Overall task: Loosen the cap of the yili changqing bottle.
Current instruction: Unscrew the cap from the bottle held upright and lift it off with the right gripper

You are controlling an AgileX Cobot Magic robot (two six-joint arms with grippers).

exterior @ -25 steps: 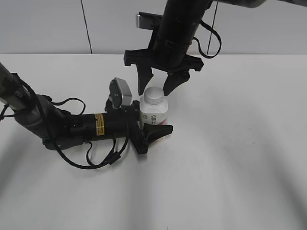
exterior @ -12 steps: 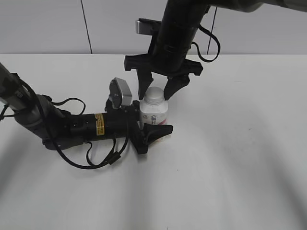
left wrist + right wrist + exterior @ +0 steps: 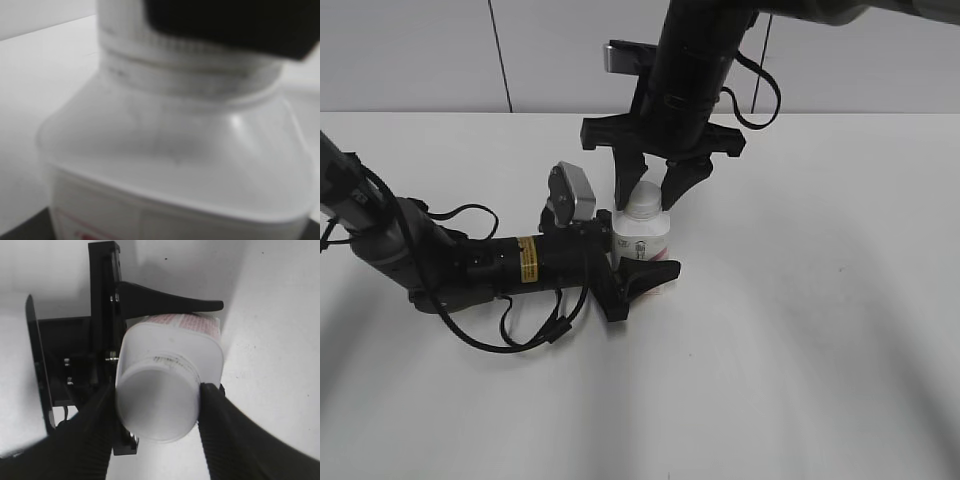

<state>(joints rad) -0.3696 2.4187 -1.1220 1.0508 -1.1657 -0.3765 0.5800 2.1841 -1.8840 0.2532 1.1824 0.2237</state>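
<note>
Two grippers on yili changqing bottle point(image 3: 642, 240), upright mid-table; left gripper point(image 3: 632, 262) clamps bottle body from side; right gripper point(image 3: 655, 195) straddles cap point(image 3: 157, 407) from above, fingers point(image 3: 222, 440) at cap sides, firm pinch unclear; cap on neck, twist not yet done.

Left claw point(image 3: 638, 262) low and sideways, right claw point(image 3: 653, 190) vertical, fingers point(image 3: 222, 430) downward.

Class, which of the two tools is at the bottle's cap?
The right tool, reaching down from above; the left tool clasps the bottle's body.
</note>
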